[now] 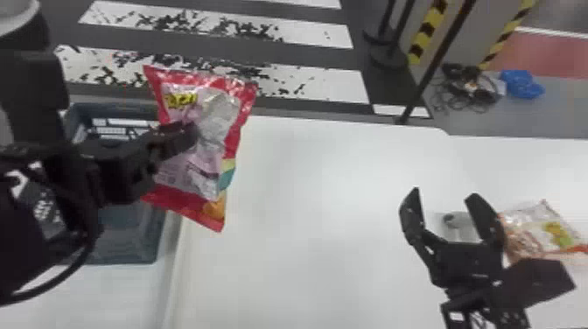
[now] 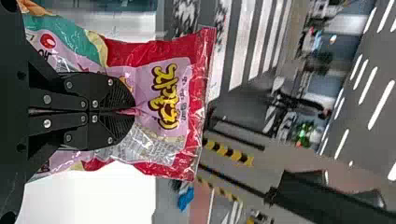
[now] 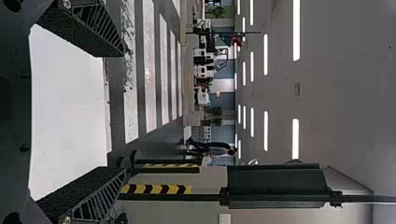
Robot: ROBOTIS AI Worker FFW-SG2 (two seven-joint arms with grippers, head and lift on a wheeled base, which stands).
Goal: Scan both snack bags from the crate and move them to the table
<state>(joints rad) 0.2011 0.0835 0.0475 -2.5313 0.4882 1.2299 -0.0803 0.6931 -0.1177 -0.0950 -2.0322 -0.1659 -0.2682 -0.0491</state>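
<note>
My left gripper [image 1: 192,131] is shut on a red and pink snack bag [image 1: 205,162], which hangs over the crate's right side and the table's left part. In the left wrist view the closed left gripper [image 2: 133,112] pinches the same bag [image 2: 163,65] near its middle. My right gripper [image 1: 442,197] stands open above the table [image 1: 315,210], nothing between its fingers; the right wrist view shows the right gripper [image 3: 123,112] with its fingers wide apart. A second snack bag [image 1: 542,229], white and orange, lies at the table's right, partly behind the right gripper.
The blue-grey crate [image 1: 127,236] stands at the left, beside the table, partly hidden by the left arm. A small white and grey device [image 1: 457,221] sits on the table behind the right gripper's fingers. A dark post [image 1: 431,70] rises beyond the table's far edge.
</note>
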